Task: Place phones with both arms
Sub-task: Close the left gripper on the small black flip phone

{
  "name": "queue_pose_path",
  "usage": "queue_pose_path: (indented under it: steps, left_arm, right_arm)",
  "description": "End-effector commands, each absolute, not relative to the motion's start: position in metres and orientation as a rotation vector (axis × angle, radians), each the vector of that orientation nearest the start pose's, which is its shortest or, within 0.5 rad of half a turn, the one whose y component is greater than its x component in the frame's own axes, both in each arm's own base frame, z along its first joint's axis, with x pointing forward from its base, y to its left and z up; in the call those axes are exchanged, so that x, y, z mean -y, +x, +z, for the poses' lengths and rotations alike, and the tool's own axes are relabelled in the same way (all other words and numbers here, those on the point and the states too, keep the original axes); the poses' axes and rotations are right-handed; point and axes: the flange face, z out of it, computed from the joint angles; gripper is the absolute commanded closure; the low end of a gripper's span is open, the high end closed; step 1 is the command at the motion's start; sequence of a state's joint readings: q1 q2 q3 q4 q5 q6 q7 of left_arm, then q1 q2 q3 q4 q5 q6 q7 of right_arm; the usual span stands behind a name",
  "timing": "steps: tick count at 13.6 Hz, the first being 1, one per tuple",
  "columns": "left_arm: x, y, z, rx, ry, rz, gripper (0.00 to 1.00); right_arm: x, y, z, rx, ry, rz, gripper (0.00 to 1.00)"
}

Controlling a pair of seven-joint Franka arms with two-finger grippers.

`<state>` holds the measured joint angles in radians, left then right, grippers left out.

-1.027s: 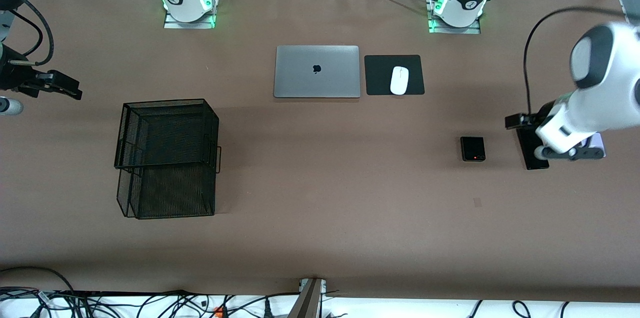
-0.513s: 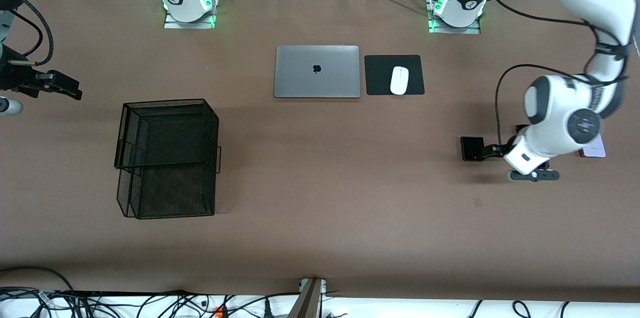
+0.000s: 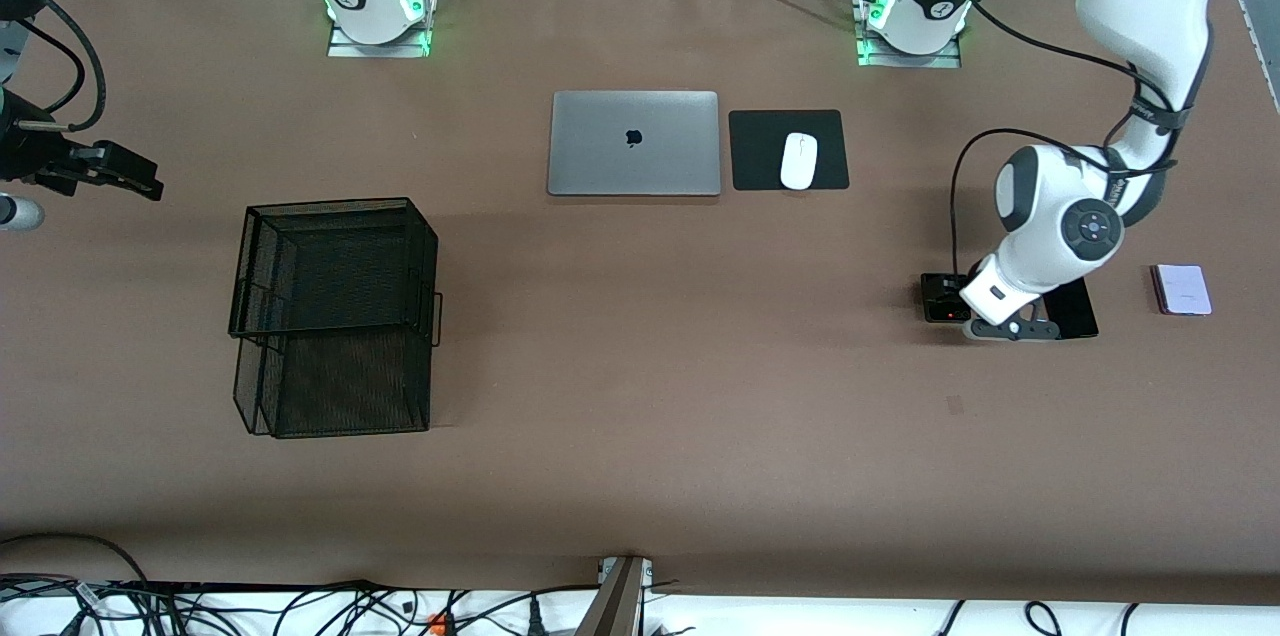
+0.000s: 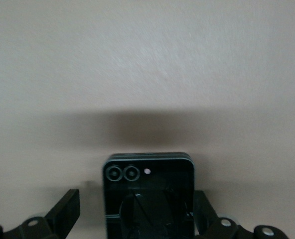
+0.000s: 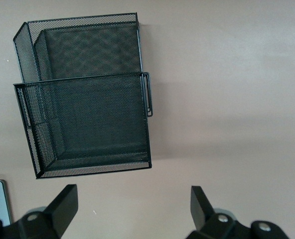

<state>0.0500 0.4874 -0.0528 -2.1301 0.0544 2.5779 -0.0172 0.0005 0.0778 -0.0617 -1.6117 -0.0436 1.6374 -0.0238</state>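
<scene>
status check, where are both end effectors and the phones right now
Left end effector open, over small black phone, fingers either side. Right end effector open, waiting near mesh tray. Slim black phone and lilac phone untouched. Nothing blocking.

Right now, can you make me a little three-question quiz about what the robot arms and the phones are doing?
1. True or false: the left gripper is over the small black phone.
2. Which phone lies closest to the left arm's end of the table? A) the long black phone B) the lilac-white phone C) the small black phone
3. Fill in: the right gripper hangs open and its camera looks down on the black mesh ____.

Key
1. True. Its open fingers stand on either side of the phone.
2. B
3. tray
</scene>
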Motion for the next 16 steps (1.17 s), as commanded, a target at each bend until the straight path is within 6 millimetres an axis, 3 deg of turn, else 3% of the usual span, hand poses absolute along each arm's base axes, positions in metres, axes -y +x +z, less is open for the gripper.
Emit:
queue_pose_path:
  steps: [1,3,4,5,6,8,10,13,15,16]
  left_arm:
    - [0.011,0.561,0.165,-0.058,-3.163,0.058,0.00]
    - [0.011,0.561,0.159,-0.058,-3.164,0.051,0.00]
    - [0.011,0.561,0.161,-0.058,-3.164,0.046,0.06]
    - [0.011,0.562,0.162,-0.058,-3.164,0.044,0.33]
    - [0.011,0.565,0.166,-0.060,-3.164,0.032,0.51]
    - [0.012,0.572,0.180,-0.062,-3.162,-0.004,0.68]
    - [0.018,0.587,0.212,-0.076,-3.157,-0.029,0.69]
    - [0.039,0.626,0.274,-0.116,-3.161,0.135,0.69]
    - [0.074,0.642,0.312,-0.177,-3.170,0.182,0.69]
    - [0.098,0.646,0.318,-0.175,-3.190,0.182,0.64]
  right_arm:
    - [0.039,0.576,0.573,-0.074,-3.166,0.067,0.00]
    - [0.039,0.576,0.573,-0.074,-3.167,0.065,0.00]
    - [0.038,0.576,0.573,-0.072,-3.167,0.065,0.00]
    - [0.038,0.576,0.572,-0.072,-3.167,0.067,0.00]
    - [0.038,0.576,0.572,-0.072,-3.167,0.065,0.00]
    - [0.037,0.577,0.573,-0.070,-3.164,0.060,0.00]
    - [0.037,0.577,0.572,-0.067,-3.162,0.062,0.00]
    - [0.036,0.577,0.572,-0.065,-3.161,0.059,0.00]
    - [0.036,0.577,0.572,-0.065,-3.161,0.059,0.00]
    - [0.036,0.578,0.571,-0.063,-3.161,0.059,0.00]
